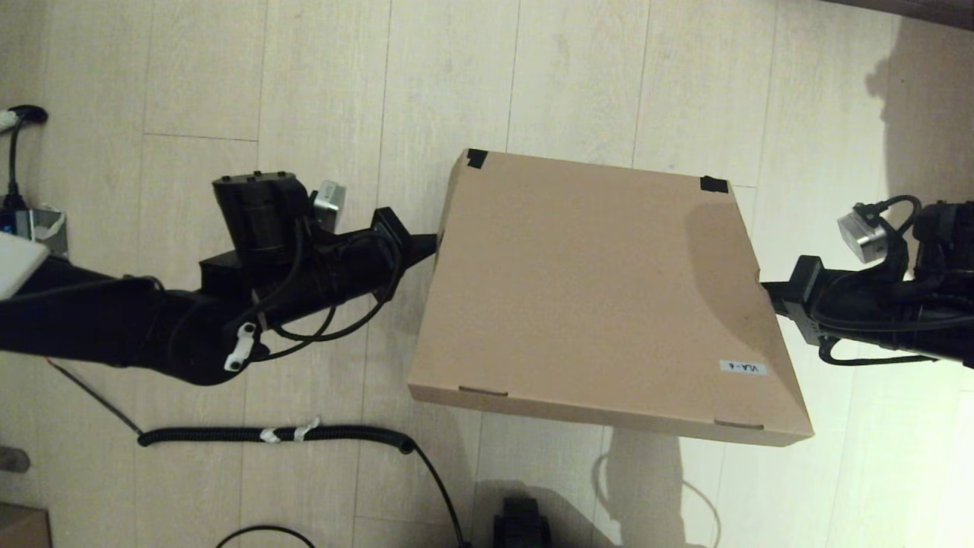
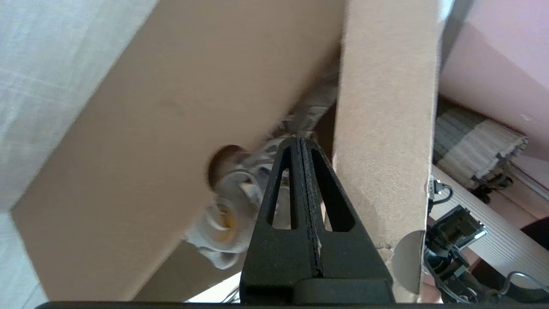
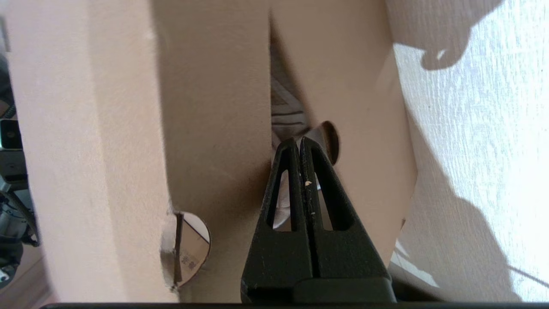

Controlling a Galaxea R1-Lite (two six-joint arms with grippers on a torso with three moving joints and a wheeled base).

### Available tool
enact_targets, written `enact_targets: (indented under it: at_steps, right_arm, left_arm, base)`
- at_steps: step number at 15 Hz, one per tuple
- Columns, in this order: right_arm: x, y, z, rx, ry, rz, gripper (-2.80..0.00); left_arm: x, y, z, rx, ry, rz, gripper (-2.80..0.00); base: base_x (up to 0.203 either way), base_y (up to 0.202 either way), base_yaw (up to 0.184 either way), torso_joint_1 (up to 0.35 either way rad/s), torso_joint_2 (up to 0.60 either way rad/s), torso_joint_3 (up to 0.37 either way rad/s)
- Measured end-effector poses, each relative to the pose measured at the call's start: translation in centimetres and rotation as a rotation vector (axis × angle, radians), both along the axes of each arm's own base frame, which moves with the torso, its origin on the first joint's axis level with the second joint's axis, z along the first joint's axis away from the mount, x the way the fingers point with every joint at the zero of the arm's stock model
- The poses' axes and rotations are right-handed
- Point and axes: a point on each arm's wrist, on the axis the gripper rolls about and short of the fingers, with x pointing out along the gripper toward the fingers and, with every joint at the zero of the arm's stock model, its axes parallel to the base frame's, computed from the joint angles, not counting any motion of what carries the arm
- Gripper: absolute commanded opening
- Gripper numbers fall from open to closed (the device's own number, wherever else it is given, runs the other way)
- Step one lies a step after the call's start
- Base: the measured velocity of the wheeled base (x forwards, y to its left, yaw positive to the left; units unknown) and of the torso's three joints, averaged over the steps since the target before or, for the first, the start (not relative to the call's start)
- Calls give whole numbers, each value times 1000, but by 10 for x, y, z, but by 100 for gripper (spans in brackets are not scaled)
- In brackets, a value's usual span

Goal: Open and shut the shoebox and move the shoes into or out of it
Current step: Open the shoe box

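Note:
The shoebox [image 1: 593,289] is a brown cardboard box on the floor, with black tape [image 1: 476,157] at its far corners and a white sticker [image 1: 743,367]. Its lid stands lifted off the box walls. My left gripper [image 1: 432,245] is shut, with its tip against the lid's left edge. My right gripper [image 1: 763,288] is shut at the lid's right edge. In the left wrist view the shut left gripper [image 2: 300,139] points into the gap between box wall and lid flap, where a white shoe [image 2: 223,219] with a yellow spot shows. The right gripper [image 3: 299,139] points into the same kind of gap.
A coiled black cable [image 1: 274,435] lies on the pale wooden floor near the front left. A small brown box corner [image 1: 23,525] sits at the lower left edge. A striped mat [image 2: 476,146] lies beyond the box.

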Motion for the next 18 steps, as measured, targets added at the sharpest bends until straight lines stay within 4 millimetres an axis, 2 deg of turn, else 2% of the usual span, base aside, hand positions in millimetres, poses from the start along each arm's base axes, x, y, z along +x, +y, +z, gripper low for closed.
enact_targets:
  at_steps: [13, 18]
  right_arm:
    - [-6, 0, 40, 35, -49, -5, -280]
    - [-10, 1, 53, 129, -32, 4, -280]
  left_arm:
    - [-4, -2, 16, -34, -37, -5, -280]
    - [-12, 5, 37, -94, -100, 45, -280]
  base:
    - [0, 0, 0, 0, 0, 0]
    - [0, 0, 0, 0, 0, 0]
